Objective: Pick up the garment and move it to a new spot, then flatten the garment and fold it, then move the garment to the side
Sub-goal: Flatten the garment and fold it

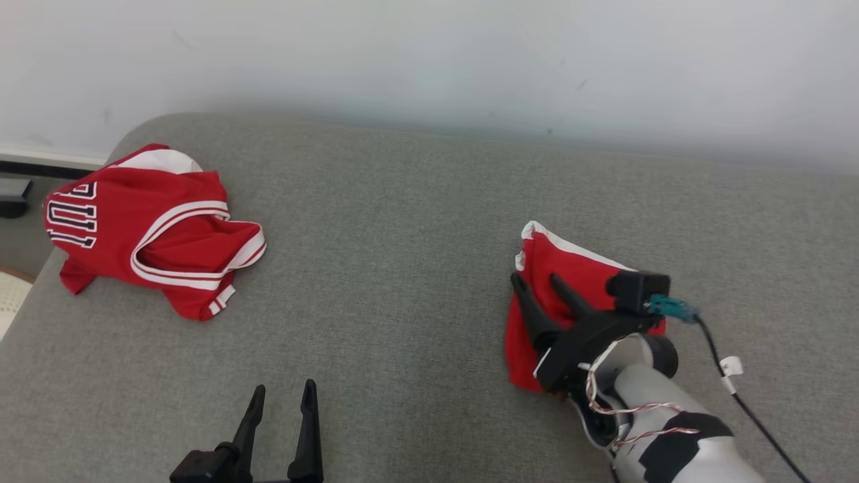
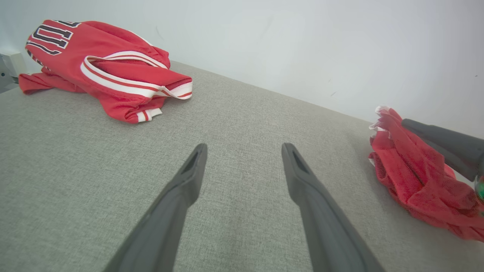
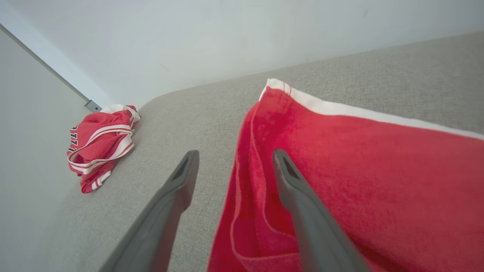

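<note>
Watch the lift-off: your right pincer (image 1: 535,278) sits low over the folded red garment (image 1: 585,270), and a fingertip snagging the cloth could drag the fold open; its fingers are spread wide, one above the garment's left edge, one above bare worktop (image 1: 402,282), pinching nothing; contact is unclear; the garment lies on the worktop's right, well apart from the crumpled jersey (image 1: 134,228); your left pincer (image 1: 284,387) is spread too, empty.
</note>
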